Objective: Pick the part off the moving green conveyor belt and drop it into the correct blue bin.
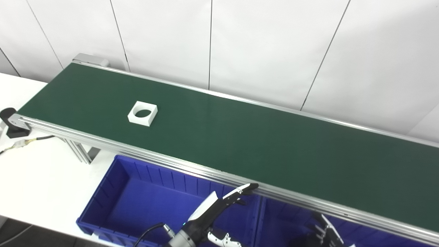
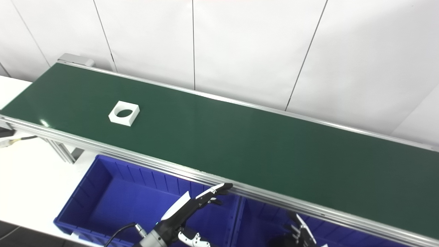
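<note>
A white square part with a round hole point(image 1: 142, 113) lies on the green conveyor belt point(image 1: 240, 140), toward its left end. My left hand point(image 1: 219, 206) hovers over the left blue bin point(image 1: 137, 199), below the belt's near rail, with fingers stretched out and nothing in it. It is well to the right of and nearer than the part. Only the fingertips of my right hand point(image 1: 324, 231) show at the bottom edge, spread apart over the right blue bin point(image 1: 284, 223).
The belt's aluminium rail point(image 1: 171, 163) runs between the bins and the belt. A black bracket and cable point(image 1: 13, 127) sit at the belt's left end on the white table point(image 1: 34, 171). White wall panels stand behind.
</note>
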You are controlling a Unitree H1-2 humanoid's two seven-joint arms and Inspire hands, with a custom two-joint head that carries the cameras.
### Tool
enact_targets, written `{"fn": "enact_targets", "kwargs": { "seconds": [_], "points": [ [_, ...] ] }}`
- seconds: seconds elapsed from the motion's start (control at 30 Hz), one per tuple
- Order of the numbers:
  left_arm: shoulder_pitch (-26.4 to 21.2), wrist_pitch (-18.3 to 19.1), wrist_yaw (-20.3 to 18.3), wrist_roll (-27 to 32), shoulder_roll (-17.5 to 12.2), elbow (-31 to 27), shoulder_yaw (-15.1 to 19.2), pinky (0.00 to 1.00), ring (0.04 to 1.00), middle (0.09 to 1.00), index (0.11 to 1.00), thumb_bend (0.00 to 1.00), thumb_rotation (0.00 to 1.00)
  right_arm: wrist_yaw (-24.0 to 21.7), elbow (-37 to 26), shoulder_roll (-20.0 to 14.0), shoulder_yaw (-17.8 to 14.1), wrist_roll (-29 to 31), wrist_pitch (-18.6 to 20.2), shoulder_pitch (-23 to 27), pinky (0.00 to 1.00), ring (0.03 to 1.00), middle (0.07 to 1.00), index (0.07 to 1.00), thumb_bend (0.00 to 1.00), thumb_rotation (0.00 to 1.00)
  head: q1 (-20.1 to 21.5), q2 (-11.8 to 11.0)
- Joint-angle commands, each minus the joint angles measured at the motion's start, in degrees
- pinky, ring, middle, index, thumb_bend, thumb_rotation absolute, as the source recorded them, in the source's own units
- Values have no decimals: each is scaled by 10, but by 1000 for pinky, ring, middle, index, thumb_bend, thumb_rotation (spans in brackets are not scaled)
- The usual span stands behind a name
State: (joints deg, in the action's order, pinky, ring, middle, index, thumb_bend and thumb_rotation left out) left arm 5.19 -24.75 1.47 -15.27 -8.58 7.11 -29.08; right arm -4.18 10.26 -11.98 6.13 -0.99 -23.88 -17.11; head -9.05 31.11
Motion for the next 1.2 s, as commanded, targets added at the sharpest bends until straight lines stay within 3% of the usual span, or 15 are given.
{"fn": "enact_targets", "kwargs": {
  "seconds": [0.0,0.23,0.43,0.67,0.87,1.17],
  "points": [
    [-18,-22,23,-15,-7,-33,-2,750,880,937,926,1000,421,6,-8,1,-2,-2,-30,4,750,828,916,900,1000,473,-1,-1],
    [-33,-22,23,-37,-22,-94,12,714,856,933,935,1000,364,15,-1,2,4,-5,-30,6,736,822,914,898,1000,469,4,-5],
    [-49,-18,-1,-63,-25,-138,46,709,841,913,924,1000,349,21,0,3,7,-7,-30,7,733,818,913,889,1000,472,8,-6],
    [-80,-1,-25,-170,-40,-175,87,703,846,906,934,1000,378,32,2,1,16,-10,-30,8,733,817,911,886,1000,474,10,-8],
    [-119,13,-43,-246,-64,-179,111,765,829,879,901,1000,329,32,4,3,18,-8,-30,9,735,812,907,882,1000,468,12,-12],
    [-178,10,-56,-271,-95,-149,133,748,806,856,876,1000,319,44,5,0,26,-10,-30,8,735,811,907,881,1000,470,14,-14]
  ]
}}
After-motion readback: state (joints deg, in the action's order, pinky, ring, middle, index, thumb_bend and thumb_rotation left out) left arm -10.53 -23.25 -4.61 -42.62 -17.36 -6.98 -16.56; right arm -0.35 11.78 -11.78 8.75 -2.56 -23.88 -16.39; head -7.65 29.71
